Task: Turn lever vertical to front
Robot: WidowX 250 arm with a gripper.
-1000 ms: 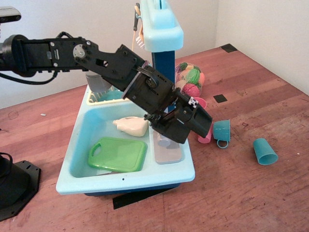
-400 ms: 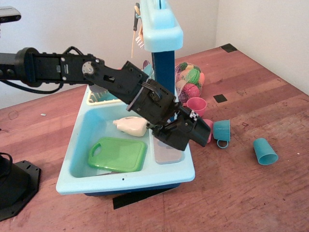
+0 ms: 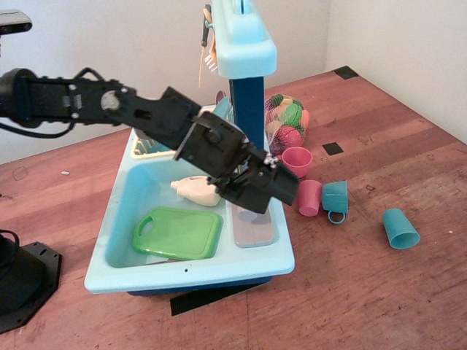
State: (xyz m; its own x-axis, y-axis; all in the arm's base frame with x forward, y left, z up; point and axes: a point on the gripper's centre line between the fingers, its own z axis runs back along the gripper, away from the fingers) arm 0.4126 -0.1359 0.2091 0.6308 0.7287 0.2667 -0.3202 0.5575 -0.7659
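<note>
1. The black robot gripper (image 3: 281, 191) has swung back toward the left and lifted slightly since a second ago. Then its tip hung over the right edge of the light-blue plastic toy sink (image 3: 219, 273); now it sits above the sink's grey right-hand shelf (image 3: 255, 232).
2. That retreat uncovers the two pink plastic cups (image 3: 298, 159), which the arm partly hid before.
3. The short light-grey plastic lever on the toy faucet is hidden behind the black wrist, so its angle cannot be read.
4. Whether the jaws are spread or pressed together cannot be told; only the dark housing shows.
5. Judging from the pull-away, the turning stroke is probably over or being reset, though success stays unconfirmed.
6. The cream bottle (image 3: 198, 190) and green cutting board (image 3: 177, 233) lie unmoved in the basin; the teal cups (image 3: 400, 228) rest on the desk (image 3: 379, 292).
</note>
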